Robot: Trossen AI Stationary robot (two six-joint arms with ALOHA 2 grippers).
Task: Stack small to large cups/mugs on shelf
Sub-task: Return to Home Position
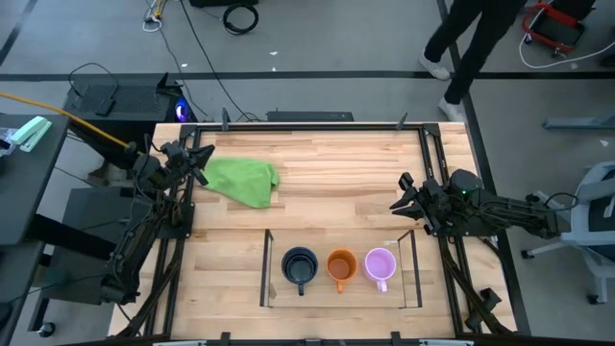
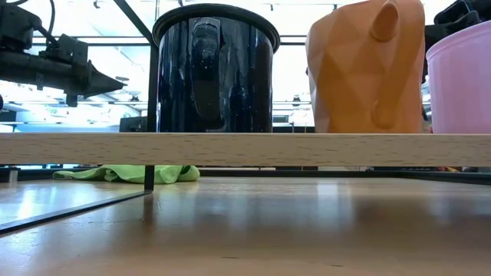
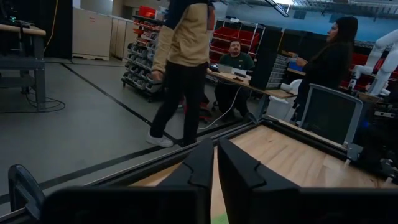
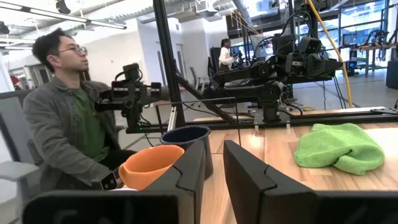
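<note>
Over on the left, the left gripper (image 1: 204, 161) hangs above the far left part of the wooden table (image 1: 336, 144). In its wrist view its fingers are pinched almost together, with only a thin slit between them and nothing inside. Ahead of its tips lies a crumpled green cloth (image 1: 242, 180). It is well below the tips, and they do not touch it. Further along, toward the near edge and well clear of that gripper, stands the shelf (image 1: 266, 269), a low frame with see-through side panels. All three mugs sit in a row on its floor, upright and side by side. The black mug (image 1: 299, 265) is the one closest to the left gripper, the orange mug (image 1: 341, 264) is in the middle, and the light purple mug (image 1: 381, 263) is the one nearest the right gripper (image 1: 396, 192). That gripper hovers over the right side of the table, just beyond the purple mug's end of the shelf and apart from it. Its fingers are drawn close around a narrow gap and grip nothing. A seated person (image 4: 68, 124) shows in the right wrist view, past the mugs.
</note>
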